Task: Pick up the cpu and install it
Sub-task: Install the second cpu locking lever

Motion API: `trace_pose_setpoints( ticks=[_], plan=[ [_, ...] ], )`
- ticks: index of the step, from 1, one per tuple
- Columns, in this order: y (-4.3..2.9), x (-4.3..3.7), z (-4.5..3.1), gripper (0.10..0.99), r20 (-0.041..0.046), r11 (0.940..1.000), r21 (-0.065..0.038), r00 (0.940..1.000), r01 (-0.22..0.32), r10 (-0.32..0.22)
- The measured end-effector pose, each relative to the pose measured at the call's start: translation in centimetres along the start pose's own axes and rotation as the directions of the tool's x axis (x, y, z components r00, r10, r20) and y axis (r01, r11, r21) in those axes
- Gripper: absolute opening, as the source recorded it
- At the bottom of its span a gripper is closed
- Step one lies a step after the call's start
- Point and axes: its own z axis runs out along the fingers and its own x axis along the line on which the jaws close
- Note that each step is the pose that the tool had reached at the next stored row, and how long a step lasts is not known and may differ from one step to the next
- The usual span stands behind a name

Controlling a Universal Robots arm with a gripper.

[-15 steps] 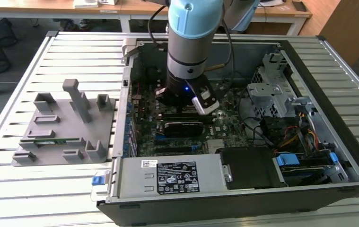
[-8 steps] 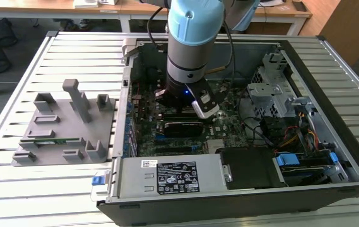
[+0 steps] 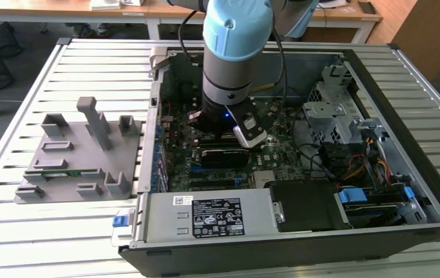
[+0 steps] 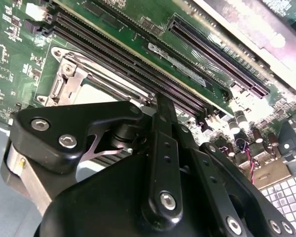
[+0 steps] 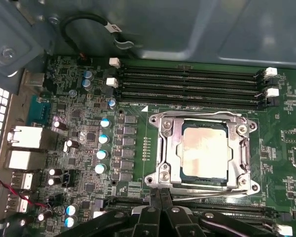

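- In the exterior view, we see the arm reaching down into the open computer case [image 3: 359, 191] on the slatted worktop [image 3: 34, 231], over the motherboard [image 3: 282, 150].
- In the second wrist view, the hand [image 4: 160, 106] looks pinched narrow, with nothing in it.
- In the first wrist view, the cpu [image 5: 204, 152] already sits inside the socket frame [image 5: 164, 148], so we'd say placing looks done; latching we can't tell.

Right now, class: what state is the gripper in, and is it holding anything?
Gripper: shut, holding nothing, just beside the socket where the cpu already sits.
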Motion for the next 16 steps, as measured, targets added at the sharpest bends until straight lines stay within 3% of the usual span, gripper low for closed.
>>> trace_pose_setpoints(
  ticks=[4,16],
  plan=[
    [-0.06,0.09,0.23,0.106,0.0002,1.0000,-0.006,1.0000,0.000,0.000],
    [-0.16,0.21,0.69,0.106,0.0022,0.9990,-0.045,1.0000,0.001,-0.001]
  ],
)
